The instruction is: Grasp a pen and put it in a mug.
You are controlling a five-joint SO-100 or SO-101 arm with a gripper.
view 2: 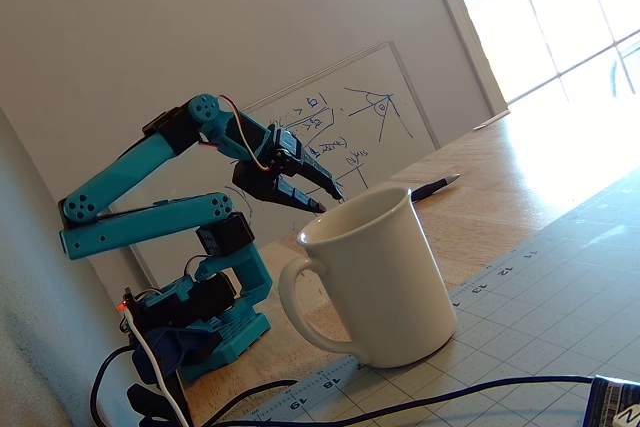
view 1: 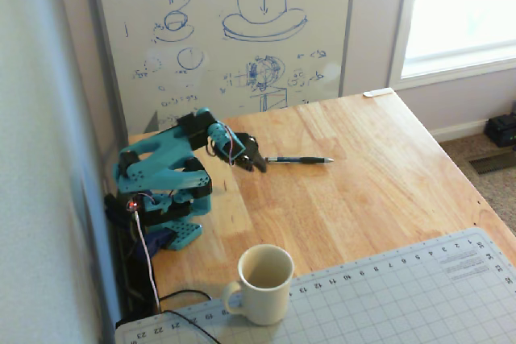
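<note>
The dark pen (view 1: pixel 300 159) lies flat on the wooden table, silvery tip pointing right in a fixed view; in the other fixed view only its tip end (view 2: pixel 437 186) shows behind the mug. The teal arm's black gripper (view 1: pixel 260 165) is low over the table just left of the pen's blunt end, jaws a little apart and holding nothing. It also shows in the other fixed view (view 2: pixel 331 202). The cream-white mug (view 1: pixel 264 283) stands upright and empty at the near edge of the table, handle to the left, well apart from the gripper; it fills the foreground of the other fixed view (view 2: pixel 375 277).
A grey cutting mat (view 1: pixel 387 296) with a ruler edge covers the table's near right part; the mug stands on its far edge. A whiteboard (view 1: pixel 234 30) leans on the wall behind the arm. Cables (view 2: pixel 400 402) run by the arm's base. The table's right edge drops to the floor.
</note>
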